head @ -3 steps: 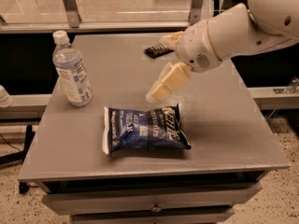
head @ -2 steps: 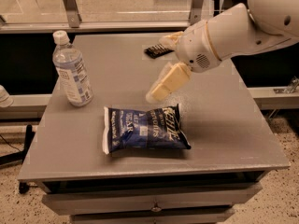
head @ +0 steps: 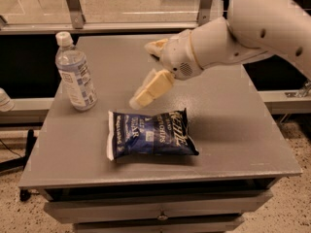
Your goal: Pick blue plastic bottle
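1. A clear, bluish-tinted plastic water bottle (head: 75,74) with a white screw cap and a white-and-blue printed label stands upright on a grey rectangular tabletop (head: 233,130), close to the left edge and nearer the far-left corner than the front-left one
2. The robot's cream-coloured two-finger gripper (head: 142,74) hangs above the middle of the tabletop, on the side of the bottle away from the left edge and well apart from it, touching nothing
3. Its fingers (head: 151,87) are spread wide with nothing between them: one long finger slants down toward the left edge, its tip in the air just past the far side of the bag, while the other sits higher, pointing toward the left edge
4. A thick, rounded white arm (head: 252,28) carries the gripper, reaching in over the tabletop from above the far-right corner
5. A flat, dark-blue foil chip bag (head: 150,136) with white lettering lies on the tabletop near the front edge, about midway between the front corners, apart from the bottle, which stands taller than it
6. Below the front edge runs a grey drawer front (head: 160,210); beyond the far edge a pale metal rail (head: 121,27) crosses the scene
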You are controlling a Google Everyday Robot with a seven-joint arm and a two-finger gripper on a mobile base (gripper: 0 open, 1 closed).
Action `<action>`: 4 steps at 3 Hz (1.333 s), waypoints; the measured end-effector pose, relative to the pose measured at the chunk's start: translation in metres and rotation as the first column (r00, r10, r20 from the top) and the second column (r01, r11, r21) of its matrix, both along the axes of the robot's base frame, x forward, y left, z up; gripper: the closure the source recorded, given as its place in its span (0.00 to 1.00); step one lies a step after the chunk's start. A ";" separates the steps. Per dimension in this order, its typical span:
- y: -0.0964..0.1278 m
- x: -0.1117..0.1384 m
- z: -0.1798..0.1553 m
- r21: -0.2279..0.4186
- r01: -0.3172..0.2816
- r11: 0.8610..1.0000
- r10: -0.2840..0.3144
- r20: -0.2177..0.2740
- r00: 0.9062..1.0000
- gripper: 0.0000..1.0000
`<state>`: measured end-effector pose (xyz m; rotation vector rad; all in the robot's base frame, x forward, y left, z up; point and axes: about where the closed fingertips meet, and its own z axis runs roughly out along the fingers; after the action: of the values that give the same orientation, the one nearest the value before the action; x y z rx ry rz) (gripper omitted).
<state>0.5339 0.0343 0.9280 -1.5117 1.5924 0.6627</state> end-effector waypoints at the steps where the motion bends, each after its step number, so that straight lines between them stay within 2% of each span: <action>1: 0.044 0.017 -0.011 0.082 -0.037 0.996 0.037 0.004 0.999 0.00; 2: 0.084 0.028 -0.014 0.169 -0.053 0.984 0.056 -0.008 0.998 0.00; 4: 0.145 0.030 -0.016 0.315 -0.085 0.945 0.096 -0.020 0.995 0.00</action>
<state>0.5636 0.1789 0.9120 -1.3465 1.3725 0.9514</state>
